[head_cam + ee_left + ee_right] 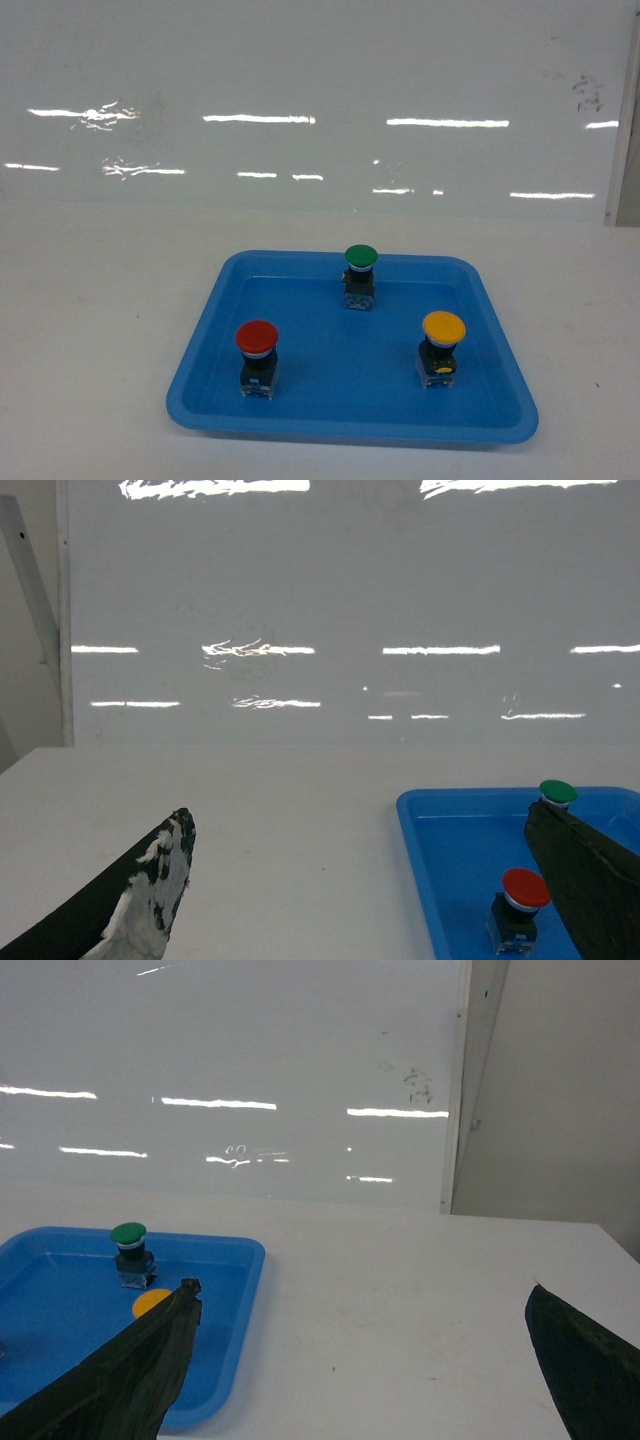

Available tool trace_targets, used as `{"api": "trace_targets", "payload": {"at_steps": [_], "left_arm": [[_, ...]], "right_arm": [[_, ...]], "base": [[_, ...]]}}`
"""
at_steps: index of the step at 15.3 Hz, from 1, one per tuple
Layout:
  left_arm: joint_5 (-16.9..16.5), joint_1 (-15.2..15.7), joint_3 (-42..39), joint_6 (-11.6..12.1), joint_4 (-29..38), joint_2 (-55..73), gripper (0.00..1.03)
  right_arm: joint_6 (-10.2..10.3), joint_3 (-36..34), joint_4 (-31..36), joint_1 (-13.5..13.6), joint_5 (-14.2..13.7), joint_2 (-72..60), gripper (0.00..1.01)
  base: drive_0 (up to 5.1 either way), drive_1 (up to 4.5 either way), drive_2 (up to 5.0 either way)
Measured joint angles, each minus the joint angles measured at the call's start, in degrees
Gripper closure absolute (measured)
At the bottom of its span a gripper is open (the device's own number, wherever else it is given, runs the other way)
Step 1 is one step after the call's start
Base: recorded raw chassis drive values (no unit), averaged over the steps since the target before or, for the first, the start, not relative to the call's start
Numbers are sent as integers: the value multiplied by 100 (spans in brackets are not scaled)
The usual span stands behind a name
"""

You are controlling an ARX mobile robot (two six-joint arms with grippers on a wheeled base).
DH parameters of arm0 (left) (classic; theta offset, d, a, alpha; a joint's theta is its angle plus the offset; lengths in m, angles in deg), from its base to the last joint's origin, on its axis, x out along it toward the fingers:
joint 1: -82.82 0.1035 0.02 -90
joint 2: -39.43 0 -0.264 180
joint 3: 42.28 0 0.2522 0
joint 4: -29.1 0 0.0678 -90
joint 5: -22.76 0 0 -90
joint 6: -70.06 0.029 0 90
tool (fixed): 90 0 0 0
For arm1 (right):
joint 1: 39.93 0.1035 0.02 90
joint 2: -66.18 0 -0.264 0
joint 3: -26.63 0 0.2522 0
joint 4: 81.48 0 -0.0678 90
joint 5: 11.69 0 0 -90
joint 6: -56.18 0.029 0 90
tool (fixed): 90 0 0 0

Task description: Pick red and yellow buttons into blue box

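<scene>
- Blue plastic forms the shallow tray [200, 385] sitting on the white table [90, 330]; its low flared rim runs all the way round.
- Inside the tray stands the red button [257, 338] at the front left, upright on its black and clear base.
- Toward the front right of the tray stands the yellow button [443, 327], also upright, well apart from the red one.
- At the back middle of the tray is the green button [361, 257], upright, apart from both others.
- No deep blue crate shows in any of the three views.
- From the left wrist camera, the left gripper [375, 895] has its two dark fingers spread wide apart with nothing between them but bare table and the tray's left edge; the red button shows just beside the right-hand finger.
- From the right wrist camera, the right gripper [360, 1360] is likewise spread wide and holds nothing; its left-hand finger [130, 1375] covers part of the yellow cap.
- Behind the table a glossy white wall [320, 60] reflects strips of ceiling light.
</scene>
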State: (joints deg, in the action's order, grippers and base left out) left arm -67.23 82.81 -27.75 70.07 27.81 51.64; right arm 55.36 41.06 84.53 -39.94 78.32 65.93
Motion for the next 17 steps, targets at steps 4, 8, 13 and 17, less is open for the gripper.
{"api": "trace_targets", "payload": {"at_steps": [4, 8, 13, 17], "left_arm": [[0, 0, 0, 0, 0, 0, 5], [2, 0, 0, 0, 0, 0, 5], [2, 0, 0, 0, 0, 0, 5], [-168, -61, 72, 39, 839, 691, 5]], "right_arm": [[166, 122, 1270, 483, -146, -1462, 3], [-227, 1399, 1976, 1126, 245, -4996, 3], [-662, 2339, 2426, 1080, 144, -6601, 3], [-684, 2385, 2455, 994, 129, -6660, 3]], "base": [[0, 0, 0], [0, 0, 0], [0, 0, 0], [0, 0, 0]]}}
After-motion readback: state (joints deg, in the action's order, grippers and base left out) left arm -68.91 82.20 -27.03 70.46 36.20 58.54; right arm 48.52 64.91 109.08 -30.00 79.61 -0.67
